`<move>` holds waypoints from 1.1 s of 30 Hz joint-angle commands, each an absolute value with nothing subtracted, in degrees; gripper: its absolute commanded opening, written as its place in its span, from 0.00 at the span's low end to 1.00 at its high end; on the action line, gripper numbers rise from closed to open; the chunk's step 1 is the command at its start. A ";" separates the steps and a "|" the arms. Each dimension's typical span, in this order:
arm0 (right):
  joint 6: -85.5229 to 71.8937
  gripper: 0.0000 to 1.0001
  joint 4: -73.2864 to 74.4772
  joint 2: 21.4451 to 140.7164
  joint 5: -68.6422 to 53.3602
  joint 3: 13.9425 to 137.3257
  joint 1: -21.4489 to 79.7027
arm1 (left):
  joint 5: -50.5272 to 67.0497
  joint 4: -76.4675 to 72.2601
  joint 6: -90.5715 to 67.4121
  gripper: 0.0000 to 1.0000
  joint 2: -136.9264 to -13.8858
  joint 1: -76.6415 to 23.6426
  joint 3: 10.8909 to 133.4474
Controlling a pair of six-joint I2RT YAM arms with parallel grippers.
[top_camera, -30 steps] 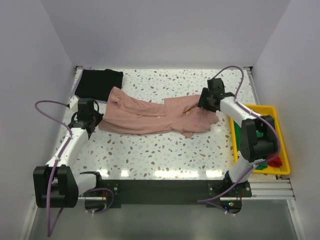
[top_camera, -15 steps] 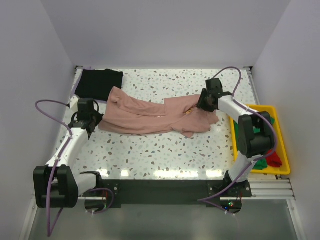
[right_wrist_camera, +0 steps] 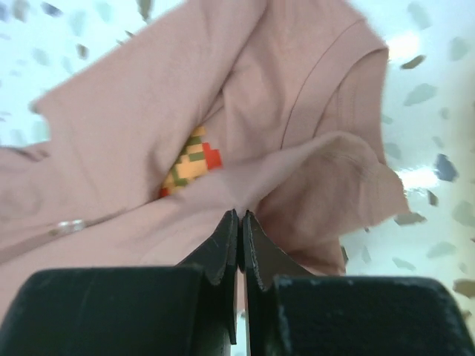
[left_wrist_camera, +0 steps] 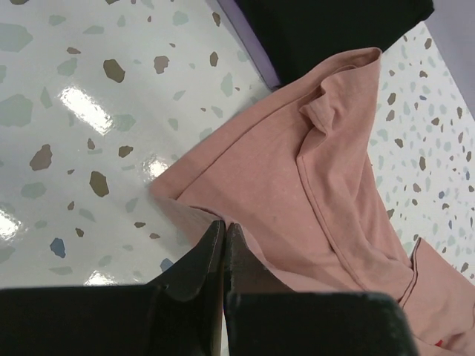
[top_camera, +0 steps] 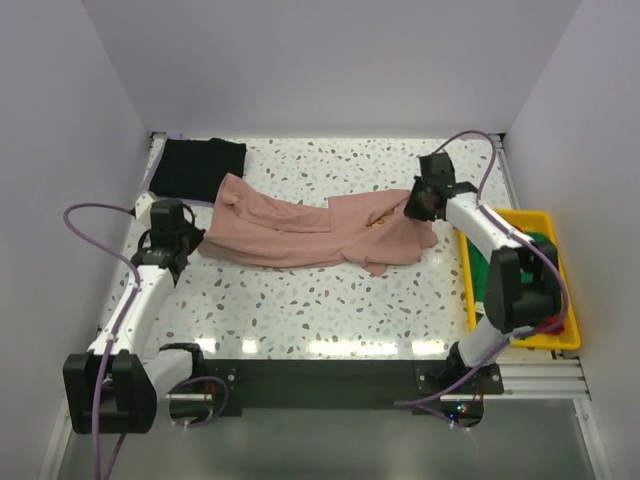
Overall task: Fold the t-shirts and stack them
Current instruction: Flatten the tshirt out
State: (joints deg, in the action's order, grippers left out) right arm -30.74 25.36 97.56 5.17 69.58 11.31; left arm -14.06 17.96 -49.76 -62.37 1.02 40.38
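A dusty-pink t-shirt (top_camera: pixel 300 232) lies crumpled lengthwise across the speckled table, a pixel-art print (right_wrist_camera: pixel 191 165) peeping from its folds. My left gripper (top_camera: pixel 192 241) is shut on the shirt's left edge (left_wrist_camera: pixel 194 211), its jaws pressed together (left_wrist_camera: pixel 224 224). At the right end, my right gripper (top_camera: pixel 413 208) is shut on a raised fold of the pink cloth (right_wrist_camera: pixel 297 167), pinched at the tips (right_wrist_camera: pixel 241 213). A folded black t-shirt (top_camera: pixel 203 166) lies at the back left corner, just past the pink one (left_wrist_camera: pixel 326 22).
A yellow bin (top_camera: pixel 571 300) stands at the right edge, holding green cloth (top_camera: pixel 479 272) and red cloth (top_camera: pixel 551 322); the right arm's upper links hang over it. White walls close in the table on three sides.
My right gripper has closed on a fold of the pink t-shirt and its arm has shifted slightly right. The left gripper stays shut on the shirt's left edge.
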 commanded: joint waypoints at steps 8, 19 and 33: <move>-29.80 0.00 40.94 63.66 6.15 78.37 6.94 | -15.82 27.76 -45.88 0.00 -50.98 1.49 48.77; -26.90 0.00 59.13 55.81 7.90 102.64 7.03 | -14.50 40.77 -43.33 0.00 -44.21 1.49 73.88; -26.28 0.00 51.00 64.76 3.53 107.24 6.94 | -4.05 30.78 -43.68 0.00 -60.52 1.49 84.63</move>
